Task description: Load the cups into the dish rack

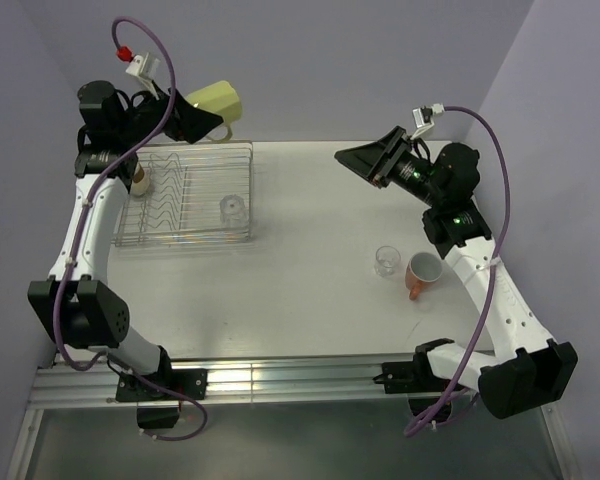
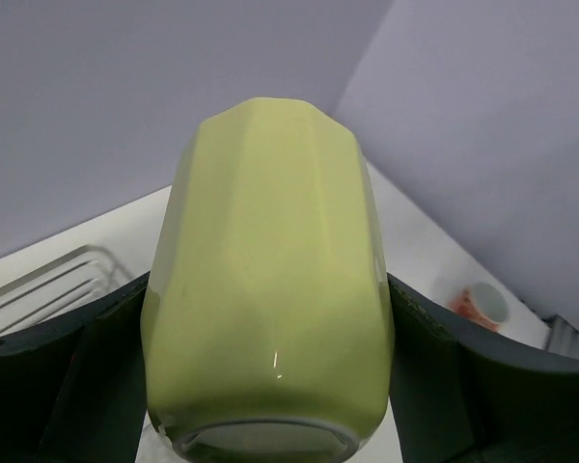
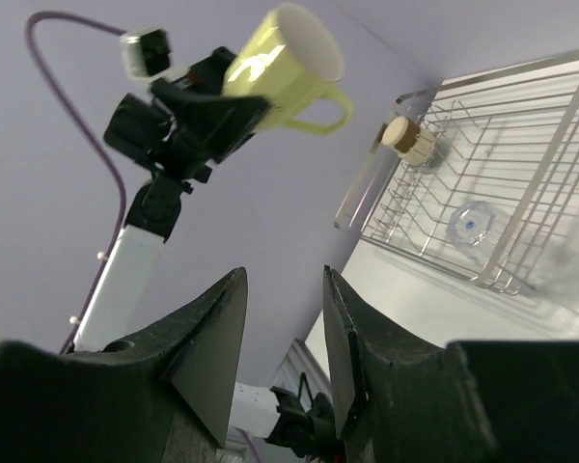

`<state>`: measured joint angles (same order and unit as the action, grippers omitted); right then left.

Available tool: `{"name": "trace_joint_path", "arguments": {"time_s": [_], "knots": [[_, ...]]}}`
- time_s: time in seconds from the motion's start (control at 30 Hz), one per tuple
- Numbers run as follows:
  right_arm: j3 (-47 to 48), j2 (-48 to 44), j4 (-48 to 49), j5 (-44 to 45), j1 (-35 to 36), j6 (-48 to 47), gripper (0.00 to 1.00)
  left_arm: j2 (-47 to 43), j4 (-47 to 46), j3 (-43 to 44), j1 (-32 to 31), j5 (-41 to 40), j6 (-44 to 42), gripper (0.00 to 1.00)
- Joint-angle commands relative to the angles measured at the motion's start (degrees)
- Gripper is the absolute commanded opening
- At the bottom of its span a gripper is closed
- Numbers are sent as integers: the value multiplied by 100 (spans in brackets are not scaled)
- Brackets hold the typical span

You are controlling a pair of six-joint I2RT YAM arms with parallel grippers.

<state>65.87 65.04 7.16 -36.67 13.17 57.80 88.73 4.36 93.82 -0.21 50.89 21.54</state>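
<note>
the left gripper is up in the air over the far rim of the rack, at about 12 o'clock of it. its fingers are spread wide and pressed on both sides of the yellow mug, so the mug is clamped by its body and off the table. from the left wrist the mug fills the gap between the two pads, its foot end nearest the camera. from the right wrist the same mug is tilted, mouth turned away from the left gripper and the handle hanging on the underside.

the right gripper hovers above the table at about 1 o'clock, pointing towards the rack. its fingers stand a narrow gap apart with nothing between them and touch nothing.

the rack sits at about 10 o'clock on the table. in it are a clear glass near the 4 o'clock corner and a brown cup at the 9 o'clock side. out on the table at about 4 o'clock, a second glass stands just beside the orange mug, the mug at its 3 o'clock; i cannot tell if they touch.
</note>
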Motion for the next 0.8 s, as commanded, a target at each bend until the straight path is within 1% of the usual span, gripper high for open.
{"name": "trace_joint_path", "arguments": {"time_s": [0.0,0.1,0.23,0.27,0.3,0.4,0.43,0.47,0.63,0.77], "knots": [[-65,-193,-39,116,-51,-383,45,56,-129,409,12,-1176,-719,0],[-127,-140,40,72,-51,-427,45,267,-189,479,12,-1922,-1097,0],[-214,-70,136,2,-51,-506,45,566,-629,383,12,-2312,-1599,0],[-223,-70,137,10,-51,-576,45,628,-716,304,12,-2286,-1739,0],[-223,-70,128,36,-51,-612,45,689,-909,251,116,-2025,-2080,0],[-381,-96,320,89,-42,-612,45,996,-1043,276,266,-2040,-2522,0],[-486,-88,478,55,-42,-595,45,1224,-999,347,310,-1578,-2619,0],[-530,-35,549,28,-42,-586,45,1339,-964,521,363,-1374,-2663,0],[-619,211,733,-77,-34,-639,45,1980,-463,1067,399,-1512,-3129,0],[-628,422,892,-192,-42,-595,45,2306,168,1567,399,-1547,-3533,0]]}}
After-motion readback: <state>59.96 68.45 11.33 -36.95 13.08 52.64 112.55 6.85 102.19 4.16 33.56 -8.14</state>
